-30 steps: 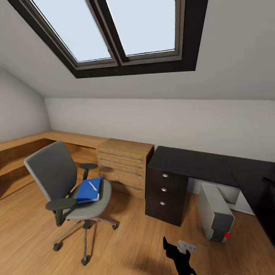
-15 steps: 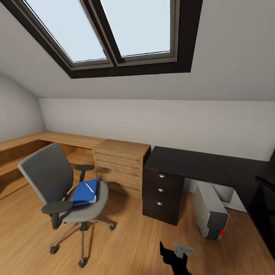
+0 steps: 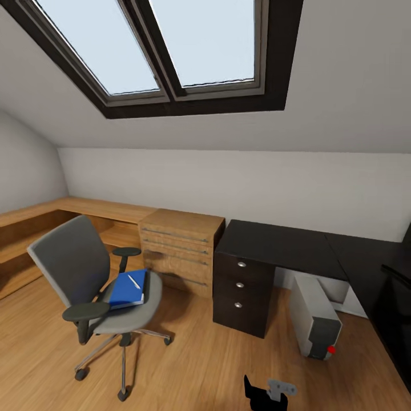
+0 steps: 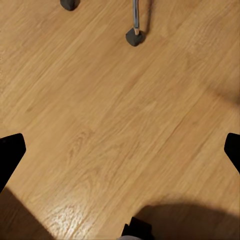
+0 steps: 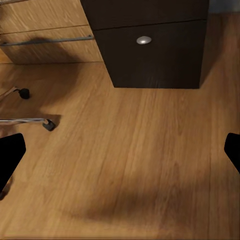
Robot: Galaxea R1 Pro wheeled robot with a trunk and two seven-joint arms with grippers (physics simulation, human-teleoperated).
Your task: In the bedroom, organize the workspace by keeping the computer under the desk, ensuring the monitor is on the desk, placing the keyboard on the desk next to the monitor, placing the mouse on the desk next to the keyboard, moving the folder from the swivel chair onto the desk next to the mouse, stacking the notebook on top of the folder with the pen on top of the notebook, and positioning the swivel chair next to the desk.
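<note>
- Grey swivel chair [image 3: 91, 279] stands on wood plank floor [image 3: 188, 365], apart from glossy black desk [image 3: 285, 242].
- Blue flat folder [image 3: 128, 287] on seat, thin white pen [image 3: 134, 281] atop.
- Grey tower computer [image 3: 315, 317] under desk.
- Left gripper [image 4: 120, 150], right gripper [image 5: 120, 150]: fingers wide apart, holding nothing.

Head camera surveys room; wrist cameras face floor [image 4: 120, 110] closely.

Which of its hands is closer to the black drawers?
Right, likely. The right gripper faces the drawers across a strip of floor; the left gripper hangs over floor by the chair castors.
</note>
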